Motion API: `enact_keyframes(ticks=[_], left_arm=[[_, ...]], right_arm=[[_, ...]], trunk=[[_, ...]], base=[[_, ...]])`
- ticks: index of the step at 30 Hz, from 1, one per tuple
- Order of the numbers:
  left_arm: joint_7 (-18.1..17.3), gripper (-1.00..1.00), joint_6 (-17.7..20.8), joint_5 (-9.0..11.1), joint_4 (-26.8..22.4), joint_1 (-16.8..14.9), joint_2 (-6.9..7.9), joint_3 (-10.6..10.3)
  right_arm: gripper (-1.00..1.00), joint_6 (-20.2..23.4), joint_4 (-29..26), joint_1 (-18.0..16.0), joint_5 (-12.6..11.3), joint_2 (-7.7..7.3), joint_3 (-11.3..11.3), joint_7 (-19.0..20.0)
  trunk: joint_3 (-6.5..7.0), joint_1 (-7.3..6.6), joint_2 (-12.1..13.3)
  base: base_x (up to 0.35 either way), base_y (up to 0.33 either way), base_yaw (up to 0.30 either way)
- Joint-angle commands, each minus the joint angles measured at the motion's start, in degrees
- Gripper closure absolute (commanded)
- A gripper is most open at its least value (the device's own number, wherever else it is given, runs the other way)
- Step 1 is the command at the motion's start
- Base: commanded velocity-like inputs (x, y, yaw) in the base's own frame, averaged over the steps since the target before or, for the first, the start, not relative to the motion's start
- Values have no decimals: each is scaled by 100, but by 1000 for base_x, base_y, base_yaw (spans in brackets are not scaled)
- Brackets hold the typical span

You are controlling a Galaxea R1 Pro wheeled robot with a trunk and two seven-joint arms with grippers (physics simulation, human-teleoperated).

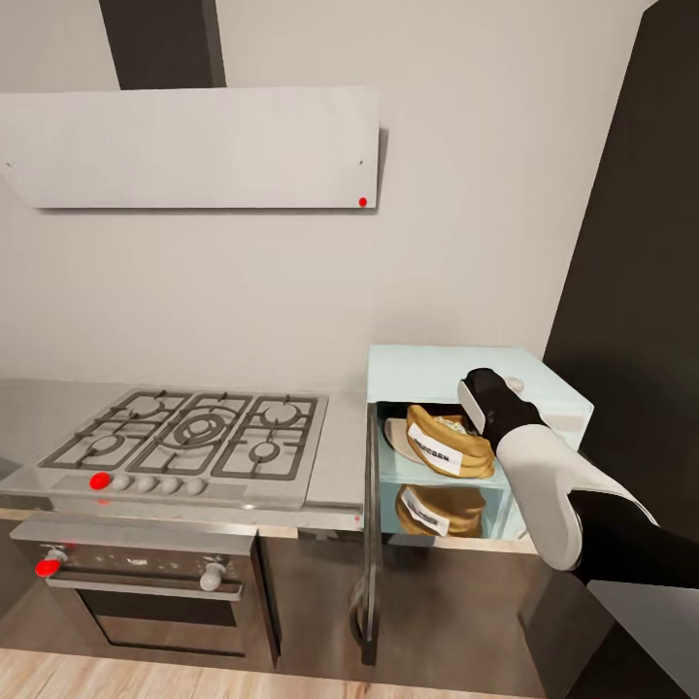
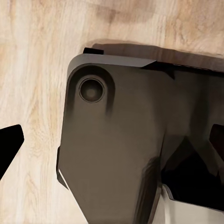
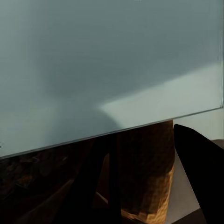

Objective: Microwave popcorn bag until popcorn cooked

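- The microwave (image 1: pixel 456 374) stands on the grey surface (image 1: pixel 340 456) just to the right of the gas hob (image 1: pixel 194 432), its door (image 1: pixel 370 544) swung open so that it shows edge-on at the cavity's left side.
- The popcorn bag (image 1: pixel 449 443) lies on its side on a white round plate (image 1: pixel 396 437) inside the microwave, its white label (image 1: pixel 434 452) facing the opening; a mirror image of the bag shows on the glossy floor of the cavity just below it.
- The right arm (image 1: pixel 544 476), white with a black end section, reaches from the lower right into the mouth of the microwave, its tip at the upper right of the bag.
- In the right wrist view, two dark fingers rise on either side of the bag's woven tan cloth (image 3: pixel 147 168), under the pale blue ceiling of the cavity; whether the right fingers are spread or closed on the bag I cannot tell.
- The left wrist view looks down on the light wood plank floor (image 2: pixel 32 70) and a dark grey part of the robot's own body (image 2: pixel 112 149); two black finger tips poke in at the left and right edges, and the left fingers are spread wide open.
- Above the hob hangs a flat pale extractor hood (image 1: pixel 194 146) with a small red dot at its corner; below it sits a steel oven (image 1: pixel 146 582) with a red knob.
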Motion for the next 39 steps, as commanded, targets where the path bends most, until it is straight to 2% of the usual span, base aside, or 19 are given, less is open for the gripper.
enact_keyframes(ticks=[1, 15, 16, 39], left_arm=[[7, -100, -19, 3, 5, -4, -2, 26], [7, -100, -19, 4, 5, -4, -2, 26], [7, -100, -19, 5, 5, -4, -2, 26], [7, -100, -19, 5, 5, -4, -5, 26]], right_arm=[[100, 34, -61, -8, 169, 8, -44, 17], [100, 28, -62, 8, 169, 21, -41, 17], [-100, 28, -64, 9, 169, 22, -40, 17], [-100, 28, -58, 9, 169, -4, -44, 17]], trunk=[[-8, 1, -8], [-8, 1, -8], [-8, 1, -8], [-8, 1, -8]], base=[[0, 0, 0], [0, 0, 0], [0, 0, 0], [0, 0, 0]])
